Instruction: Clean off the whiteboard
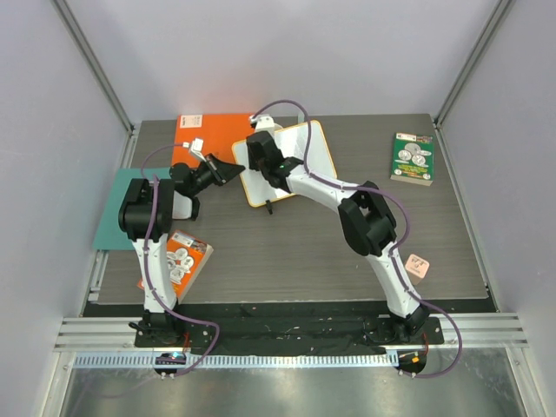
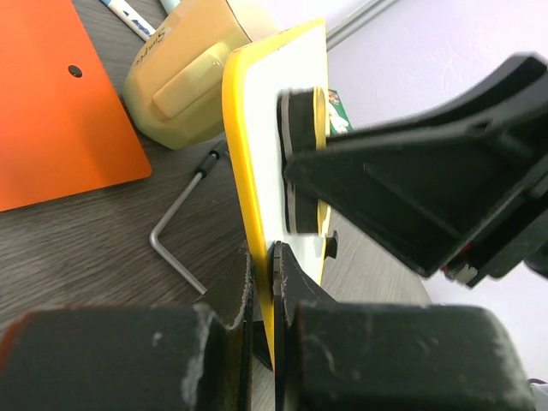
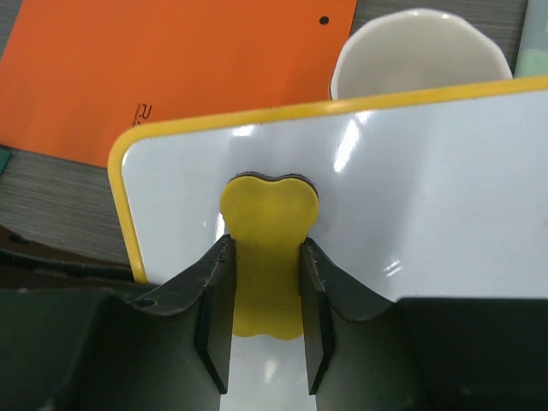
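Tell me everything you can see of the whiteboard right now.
The whiteboard is a small glossy white rectangle with a yellow rim and rounded corners, plastic by its look, with a small black foot. No marks show on the visible face. It sits at the back middle of the table, beside the orange notebook, apparently tilted. The left gripper pinches its rim; the right gripper presses a yellow eraser flat on its face.

Bright even light; whiteboard (image 3: 402, 197) glare; blurry foreground
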Controlling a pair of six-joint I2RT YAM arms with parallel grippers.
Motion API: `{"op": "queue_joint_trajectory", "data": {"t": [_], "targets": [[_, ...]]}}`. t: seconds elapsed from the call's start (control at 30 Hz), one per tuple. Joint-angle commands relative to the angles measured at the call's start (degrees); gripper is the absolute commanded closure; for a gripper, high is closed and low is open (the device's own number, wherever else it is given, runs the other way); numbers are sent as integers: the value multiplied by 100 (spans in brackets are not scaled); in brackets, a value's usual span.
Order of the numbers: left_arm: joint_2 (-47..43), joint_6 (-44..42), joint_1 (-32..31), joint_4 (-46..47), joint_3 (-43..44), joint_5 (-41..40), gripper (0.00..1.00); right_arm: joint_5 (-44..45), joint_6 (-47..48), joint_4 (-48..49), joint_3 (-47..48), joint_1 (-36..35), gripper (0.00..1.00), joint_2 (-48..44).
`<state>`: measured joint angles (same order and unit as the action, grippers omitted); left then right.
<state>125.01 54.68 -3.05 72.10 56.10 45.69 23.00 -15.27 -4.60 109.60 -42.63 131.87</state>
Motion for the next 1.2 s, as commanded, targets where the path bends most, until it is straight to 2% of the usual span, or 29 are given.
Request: {"op": "queue_joint_trajectory", "data": {"t": [0.0, 0.43, 0.6, 0.73, 0.87, 1.07, 1.17], "targets": [[-47, -414, -108, 446, 42, 511, 100, -323, -82, -850, -922, -78, 99, 225], [-73, -423, -108, 472, 15, 520, 100, -464, -547, -621, -2863, -281, 99, -399], [-135, -405, -108, 533, -64, 493, 100, -104, -609, -384, -3111, -281, 99, -662], [-205, -396, -108, 613, -143, 432, 100, 64, -635, 107, -3584, -246, 99, -1320], [-267, -396, -99, 674, -204, 397, 97, 64, -714, 977, -4271, -237, 99, -2409], [-258, -326, -73, 823, -231, 397, 85, 125, -741, 909, -4939, -237, 99, -3351], [-249, -273, -47, 903, -239, 379, 83, 99, -837, 1092, -5422, -237, 99, -3852]]}}
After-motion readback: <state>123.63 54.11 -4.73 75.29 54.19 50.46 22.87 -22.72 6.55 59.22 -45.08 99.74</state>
